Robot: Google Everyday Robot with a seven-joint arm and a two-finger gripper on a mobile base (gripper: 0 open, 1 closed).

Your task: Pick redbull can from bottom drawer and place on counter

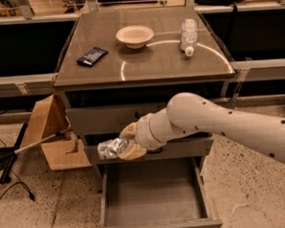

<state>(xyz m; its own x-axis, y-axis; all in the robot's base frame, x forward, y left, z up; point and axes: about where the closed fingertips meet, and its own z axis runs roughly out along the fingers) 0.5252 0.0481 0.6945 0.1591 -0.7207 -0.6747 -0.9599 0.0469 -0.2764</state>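
My gripper [122, 144] is shut on the redbull can [111, 148], a shiny silver dented can held sideways between tan fingers [131, 152]. It hangs in front of the middle drawer's left end, above the open bottom drawer [153, 188], whose grey floor shows nothing on it. The counter [144, 63] lies above and behind, glossy brown-grey with curved light reflections. My white arm [229, 125] reaches in from the right.
On the counter stand a beige bowl [134, 35], a clear plastic bottle lying down [188, 35] and a dark flat packet [92, 56]. An open cardboard box [52, 135] and cables [11, 166] are on the floor at left.
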